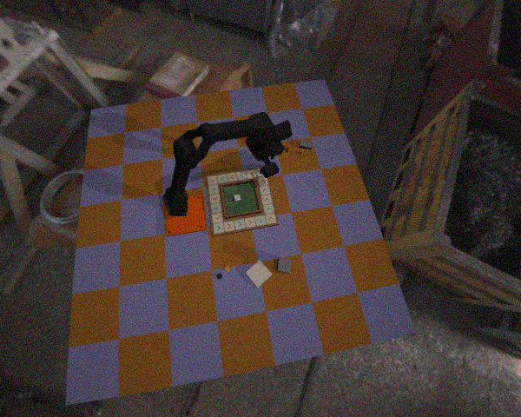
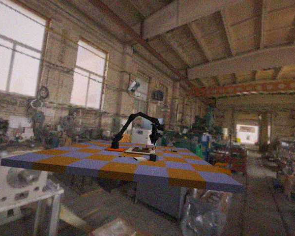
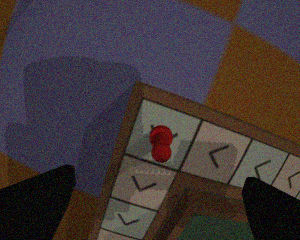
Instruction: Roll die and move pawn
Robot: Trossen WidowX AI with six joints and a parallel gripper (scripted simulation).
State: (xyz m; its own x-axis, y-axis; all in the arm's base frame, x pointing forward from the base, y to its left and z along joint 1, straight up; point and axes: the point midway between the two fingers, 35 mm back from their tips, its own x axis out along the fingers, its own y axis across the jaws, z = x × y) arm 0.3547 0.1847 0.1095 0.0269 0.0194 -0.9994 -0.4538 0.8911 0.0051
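Observation:
The red pawn (image 3: 161, 144) stands on a corner square of the board (image 1: 242, 231) (image 3: 205, 113), covering part of that square's arrow. My gripper (image 1: 267, 171) (image 2: 153, 144) (image 3: 161, 183) is open, above the board's back right corner in the top view. In the wrist view its fingers are wide apart, one on each side of the pawn, with visible gaps. The white die (image 1: 237, 197) lies in the green dice tray (image 1: 247, 208) (image 3: 217, 228); its top pips are too small to read. My gripper hides the pawn in the top view.
An orange plate (image 1: 184, 225) lies at the arm's base. In front of the board are a pale flat square (image 1: 258, 273), a grey block (image 1: 283, 264) (image 2: 153, 157), a dark disc (image 1: 219, 275) and a yellow piece (image 1: 227, 268). Another grey block (image 1: 306, 144) lies behind right, near small pieces.

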